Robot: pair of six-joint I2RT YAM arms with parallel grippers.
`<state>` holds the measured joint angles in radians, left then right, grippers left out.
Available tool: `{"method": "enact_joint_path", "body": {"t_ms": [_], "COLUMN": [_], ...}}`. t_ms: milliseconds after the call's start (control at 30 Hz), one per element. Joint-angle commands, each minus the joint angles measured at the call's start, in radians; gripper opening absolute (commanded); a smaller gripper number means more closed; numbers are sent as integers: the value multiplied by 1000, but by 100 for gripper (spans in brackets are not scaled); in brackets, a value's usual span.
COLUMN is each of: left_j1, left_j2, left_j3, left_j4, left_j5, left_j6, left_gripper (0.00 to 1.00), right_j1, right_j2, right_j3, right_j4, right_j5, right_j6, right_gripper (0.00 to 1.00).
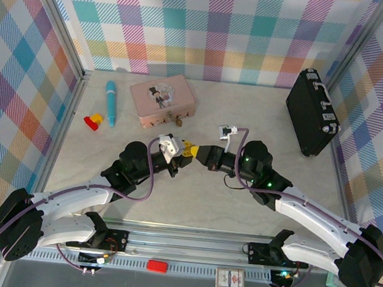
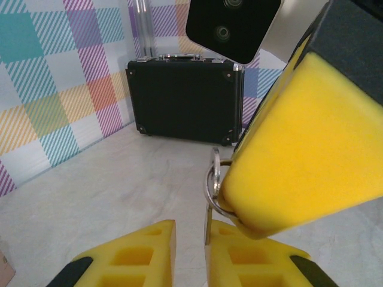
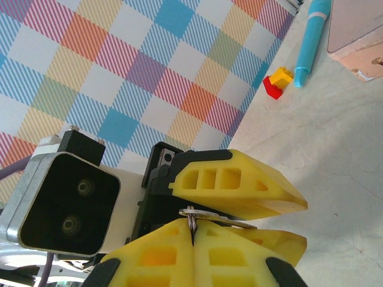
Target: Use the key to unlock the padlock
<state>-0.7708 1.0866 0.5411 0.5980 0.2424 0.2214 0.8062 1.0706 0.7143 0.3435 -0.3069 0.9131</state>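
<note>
The brass padlock (image 1: 176,120) hangs at the front of the pink tin box (image 1: 160,99), behind both grippers. Mid-table the two grippers meet tip to tip. My right gripper (image 3: 192,222) is shut on the silver ring (image 2: 213,179) of the key (image 2: 207,224), whose thin blade points down between my left gripper's fingers. The left gripper (image 2: 190,230) is open by a narrow gap. The blade lies against its right finger (image 2: 251,257), clear of the left finger (image 2: 140,251). From above, the left gripper (image 1: 186,148) and right gripper (image 1: 199,150) hide the key.
A black case (image 1: 311,111) stands upright at the right wall. A blue pen (image 1: 111,103) and a red-and-yellow brick (image 1: 94,120) lie left of the pink box. Plaid walls close in the table on three sides.
</note>
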Motion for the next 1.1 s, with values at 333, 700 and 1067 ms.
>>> {"method": "enact_joint_path", "body": {"t_ms": [333, 700, 1067], "left_j1": [-5, -5, -5], "left_j2": [-17, -18, -25], "left_j3": [36, 46, 128], "left_j4": [21, -9, -225], "left_j5": [4, -31, -128], "left_j6": [-6, 17, 213], "left_gripper": [17, 6, 0], "right_j1": [8, 8, 8], "right_j2": [5, -1, -76], "right_j3": [-13, -10, -27], "right_j4": [36, 0, -92], "right_j5": [-4, 6, 65], "right_j6": [17, 11, 2], "right_gripper": [0, 0, 23]}}
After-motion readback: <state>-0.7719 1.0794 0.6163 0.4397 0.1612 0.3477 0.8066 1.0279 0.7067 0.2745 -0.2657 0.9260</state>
